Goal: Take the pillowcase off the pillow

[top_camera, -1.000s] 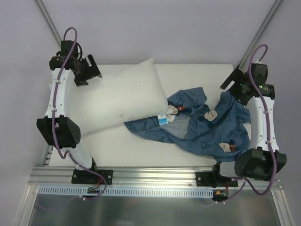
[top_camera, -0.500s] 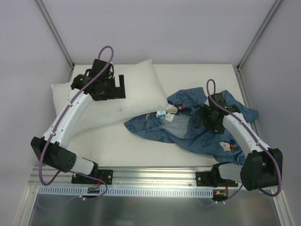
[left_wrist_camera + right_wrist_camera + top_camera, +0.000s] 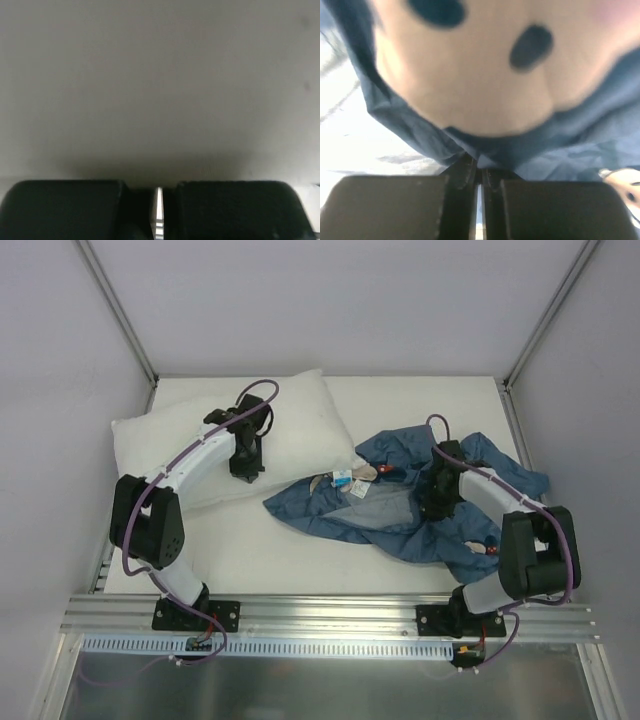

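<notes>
The plain white pillow [image 3: 300, 420] lies at the back left of the table, bare, and fills the left wrist view [image 3: 160, 90]. Right of it, the blue pillowcase [image 3: 400, 525] sits crumpled in a heap, apart from the pillow except near a small blue-and-white tag [image 3: 345, 480]. My left gripper [image 3: 246, 470] points down onto the pillow, jaws shut [image 3: 157, 192], with no fabric seen between them. My right gripper [image 3: 432, 505] rests on the pillowcase [image 3: 585, 145], shut [image 3: 480, 172], its tips against a blue fold below a cartoon mouse face [image 3: 480, 75].
The white table top [image 3: 300, 555] shows bare in front of the pillow. A metal rail [image 3: 330, 612] runs along the near edge with both arm bases on it. Slanted frame posts [image 3: 115, 305] stand at the back corners, and grey walls close in both sides.
Both arms have swung down and inward from raised poses at the sides. The left gripper came onto the pillow, the right onto the pillowcase, and both jaws closed.
</notes>
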Robot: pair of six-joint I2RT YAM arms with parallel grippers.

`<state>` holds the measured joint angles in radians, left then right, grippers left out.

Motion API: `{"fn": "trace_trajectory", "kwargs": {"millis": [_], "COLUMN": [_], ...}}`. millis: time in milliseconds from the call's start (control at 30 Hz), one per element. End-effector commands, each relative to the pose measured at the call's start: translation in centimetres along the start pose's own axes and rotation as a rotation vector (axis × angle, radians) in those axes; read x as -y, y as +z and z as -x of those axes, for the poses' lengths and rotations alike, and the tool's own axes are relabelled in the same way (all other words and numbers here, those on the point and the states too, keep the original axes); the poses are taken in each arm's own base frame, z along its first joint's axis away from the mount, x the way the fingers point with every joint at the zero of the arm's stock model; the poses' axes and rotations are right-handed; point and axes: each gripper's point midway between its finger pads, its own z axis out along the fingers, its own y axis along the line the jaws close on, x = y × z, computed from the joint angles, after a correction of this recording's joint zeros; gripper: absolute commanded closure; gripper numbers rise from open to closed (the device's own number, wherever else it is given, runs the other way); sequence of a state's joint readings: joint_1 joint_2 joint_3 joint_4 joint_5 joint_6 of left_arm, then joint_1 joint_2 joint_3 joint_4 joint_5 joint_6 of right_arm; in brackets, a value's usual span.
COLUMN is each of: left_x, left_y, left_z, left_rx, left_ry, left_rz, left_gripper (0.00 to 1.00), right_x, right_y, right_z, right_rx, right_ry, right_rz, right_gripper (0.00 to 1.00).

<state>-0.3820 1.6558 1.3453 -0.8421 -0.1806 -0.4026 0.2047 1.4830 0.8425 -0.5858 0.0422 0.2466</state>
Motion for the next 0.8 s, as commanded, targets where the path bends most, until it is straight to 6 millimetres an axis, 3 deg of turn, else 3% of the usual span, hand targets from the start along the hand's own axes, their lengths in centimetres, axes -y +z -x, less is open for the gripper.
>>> {"fn": "trace_trajectory", "kwargs": {"millis": [0,67,100,200,233,300,333,433,467,600,667,767], "left_x": [-0.3,-0.5,-1.1,-2.1,-2.2,-2.8,-3.5,-5.1,-5.3,-6.4,-6.6,-6.5], "left_y": [-0.2,-0.7,-0.6,-0.9,-1.5,-1.4,-1.7,-1.3,-1.1,-0.1,0.5,0.6], "left_z": [3.2,4.7,5.4,7.9,9.0,9.9,10.7,11.7,12.2,13.2,13.3,13.1], "left_rx": [0.076,0.105,0.107,0.124,0.146,0.156,0.182,0.19,0.19,0.169,0.155,0.143], "left_ry": [-0.027,-0.042,-0.064,-0.12,-0.125,-0.124,-0.13,-0.159,-0.169,-0.191,-0.196,-0.203], "left_rz": [0.002,-0.01,-0.014,-0.059,-0.072,-0.064,-0.038,-0.009,-0.018,-0.021,-0.016,-0.026], "left_gripper": [1.0,1.0,1.0,1.0,1.0,1.0,1.0,1.0,1.0,1.0,1.0,1.0], "right_x": [-1.3,-0.5,-0.9,0.0,0.2,0.4,0.6,1.3,1.4,2.3,2.9,3.3], "right_y": [-3.5,-6.5,-9.5,-15.6,-19.0,-23.1,-26.2,-29.6,-31.7,-31.8,-30.4,-26.2], "right_z": [6.4,8.9,11.6,14.8,16.6,18.0,19.1,20.8,21.4,23.4,24.0,24.2], "right_rx": [0.15,0.226,0.313,0.454,0.534,0.633,0.705,0.789,0.827,0.835,0.826,0.733], "right_ry": [0.069,0.104,0.118,0.168,0.193,0.235,0.254,0.289,0.295,0.347,0.364,0.355], "right_rz": [0.075,0.077,0.105,0.125,0.148,0.195,0.219,0.221,0.232,0.181,0.135,0.077], "right_gripper": [0.99,0.99,0.99,0.99,0.99,0.99,0.99,0.99,0.99,0.99,0.99,0.99]}}
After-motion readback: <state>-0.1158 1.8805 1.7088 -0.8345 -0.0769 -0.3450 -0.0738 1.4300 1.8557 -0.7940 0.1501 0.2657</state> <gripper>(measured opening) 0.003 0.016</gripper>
